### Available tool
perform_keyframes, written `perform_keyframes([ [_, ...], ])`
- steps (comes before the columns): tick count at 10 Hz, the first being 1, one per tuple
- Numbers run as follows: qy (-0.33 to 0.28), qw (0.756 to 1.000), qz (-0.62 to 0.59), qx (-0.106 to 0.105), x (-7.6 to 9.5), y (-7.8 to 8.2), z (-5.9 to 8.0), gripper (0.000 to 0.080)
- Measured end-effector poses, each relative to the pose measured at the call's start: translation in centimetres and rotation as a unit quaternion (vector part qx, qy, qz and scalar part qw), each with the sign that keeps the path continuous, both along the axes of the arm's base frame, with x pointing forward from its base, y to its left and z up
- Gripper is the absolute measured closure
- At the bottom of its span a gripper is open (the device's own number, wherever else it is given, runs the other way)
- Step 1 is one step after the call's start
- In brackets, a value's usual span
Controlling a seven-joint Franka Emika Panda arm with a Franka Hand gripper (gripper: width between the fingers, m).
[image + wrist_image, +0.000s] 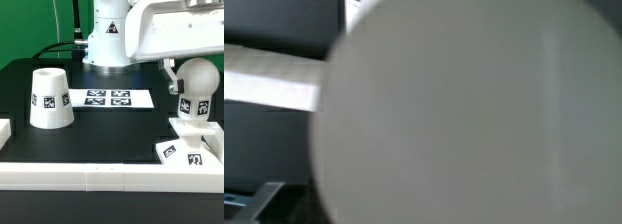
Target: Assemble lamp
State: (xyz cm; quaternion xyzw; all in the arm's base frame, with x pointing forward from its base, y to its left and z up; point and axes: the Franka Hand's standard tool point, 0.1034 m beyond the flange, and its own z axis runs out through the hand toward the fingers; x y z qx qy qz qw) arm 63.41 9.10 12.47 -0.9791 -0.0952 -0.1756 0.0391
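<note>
The white round-headed bulb [196, 88] stands upright on the flat square base [188, 150] at the exterior view's right. It fills most of the wrist view [473, 110]. My gripper [177, 72] is at the bulb's head, with one dark finger beside its left side. In the wrist view one finger [249, 202] shows in a corner, with its dark pad right beside the bulb. The other finger is hidden behind the bulb. The tapered shade [50, 98] stands mouth down at the exterior view's left, apart from the gripper.
The marker board [107, 98] lies flat on the black table between the shade and the bulb. A white border rail [100, 172] runs along the front edge. The arm's white base [108, 35] stands at the back.
</note>
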Motion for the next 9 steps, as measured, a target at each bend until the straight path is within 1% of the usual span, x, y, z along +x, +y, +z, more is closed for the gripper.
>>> perform_keyframes([
  [1, 0.000, 1.000, 0.000, 0.000, 0.0, 0.0, 0.0, 0.0102],
  [4, 0.003, 1.000, 0.000, -0.001, -0.4, 0.0, -0.2, 0.0101],
  [5, 0.004, 1.000, 0.001, -0.001, -0.5, 0.0, 0.0, 0.0101],
  [7, 0.005, 1.000, 0.002, -0.001, -0.5, -0.1, 1.5, 0.0101],
  [9, 0.015, 1.000, 0.002, -0.002, -0.6, -0.6, 2.7, 0.0101],
])
